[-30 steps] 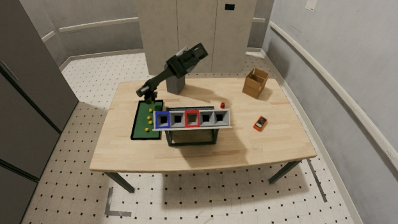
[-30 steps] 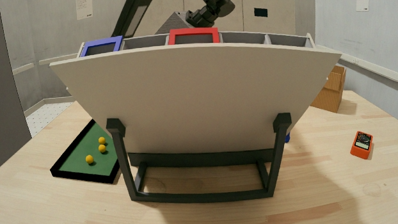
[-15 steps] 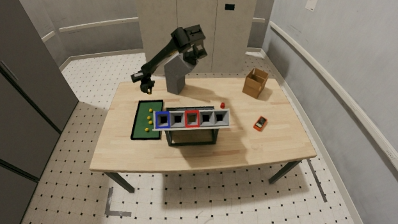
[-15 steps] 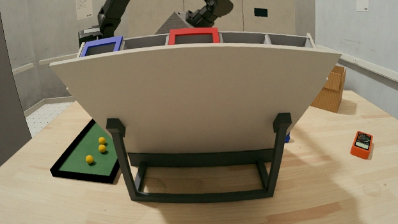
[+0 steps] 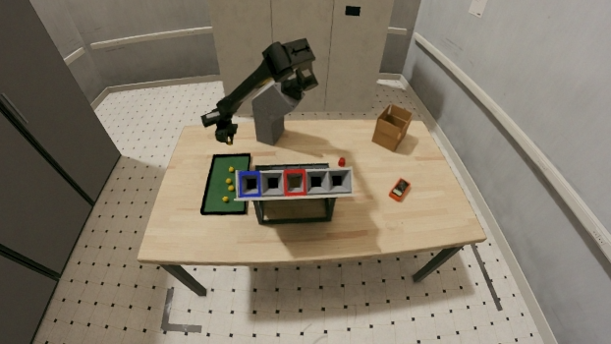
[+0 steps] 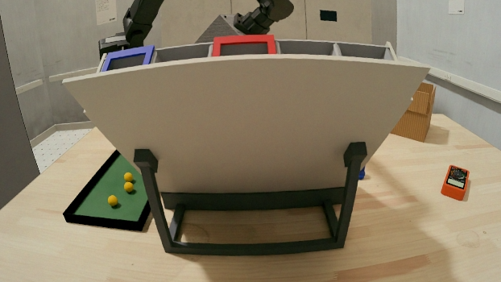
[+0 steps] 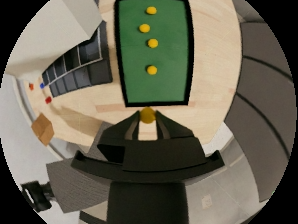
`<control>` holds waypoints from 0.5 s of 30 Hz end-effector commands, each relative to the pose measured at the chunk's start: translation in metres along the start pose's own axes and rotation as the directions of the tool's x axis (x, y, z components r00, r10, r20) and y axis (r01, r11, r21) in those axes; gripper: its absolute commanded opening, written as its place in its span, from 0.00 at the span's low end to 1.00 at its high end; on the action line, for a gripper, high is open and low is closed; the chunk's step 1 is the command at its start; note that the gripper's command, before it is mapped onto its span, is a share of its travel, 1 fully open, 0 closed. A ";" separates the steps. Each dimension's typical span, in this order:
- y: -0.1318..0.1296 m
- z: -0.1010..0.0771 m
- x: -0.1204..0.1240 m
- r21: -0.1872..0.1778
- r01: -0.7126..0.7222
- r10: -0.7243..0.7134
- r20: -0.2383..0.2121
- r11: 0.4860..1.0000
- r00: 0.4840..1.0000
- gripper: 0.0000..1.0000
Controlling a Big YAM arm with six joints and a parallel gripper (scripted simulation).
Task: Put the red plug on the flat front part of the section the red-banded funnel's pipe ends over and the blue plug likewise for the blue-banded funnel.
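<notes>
My gripper is shut on a yellow marble and holds it raised above the far end of the green marble tray. Several more yellow marbles lie in the tray. The funnel row stands right of the tray, with the blue-banded funnel at its left end and the red-banded funnel in the middle. The red plug stands on the table behind the row. A bit of the blue plug shows behind the stand's right post. The cover hides the pipes.
A cardboard box stands at the far right of the table. An orange device lies right of the funnel stand. The arm's grey base stands behind the tray and funnels.
</notes>
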State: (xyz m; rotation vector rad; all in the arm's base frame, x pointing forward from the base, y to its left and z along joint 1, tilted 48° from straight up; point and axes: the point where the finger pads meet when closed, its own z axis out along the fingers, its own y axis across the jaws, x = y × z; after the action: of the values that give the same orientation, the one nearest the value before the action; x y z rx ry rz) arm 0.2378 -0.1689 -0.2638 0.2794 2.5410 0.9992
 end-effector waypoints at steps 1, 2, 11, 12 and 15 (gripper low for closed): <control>-0.003 -0.011 -0.034 0.014 0.013 -0.013 0.006 1.000 1.000 0.00; -0.002 -0.014 -0.042 0.014 0.016 -0.017 0.006 1.000 1.000 0.00; 0.001 -0.039 -0.116 0.013 0.046 -0.046 0.010 0.999 0.999 0.00; 0.002 -0.042 -0.124 0.013 0.049 -0.049 0.010 0.999 0.999 0.00; 0.002 -0.042 -0.124 0.013 0.049 -0.049 0.010 0.999 0.999 0.00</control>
State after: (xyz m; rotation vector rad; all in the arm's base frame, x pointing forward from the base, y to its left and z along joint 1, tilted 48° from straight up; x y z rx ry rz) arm 0.3264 -0.2284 -0.2017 0.1878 2.5290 0.9376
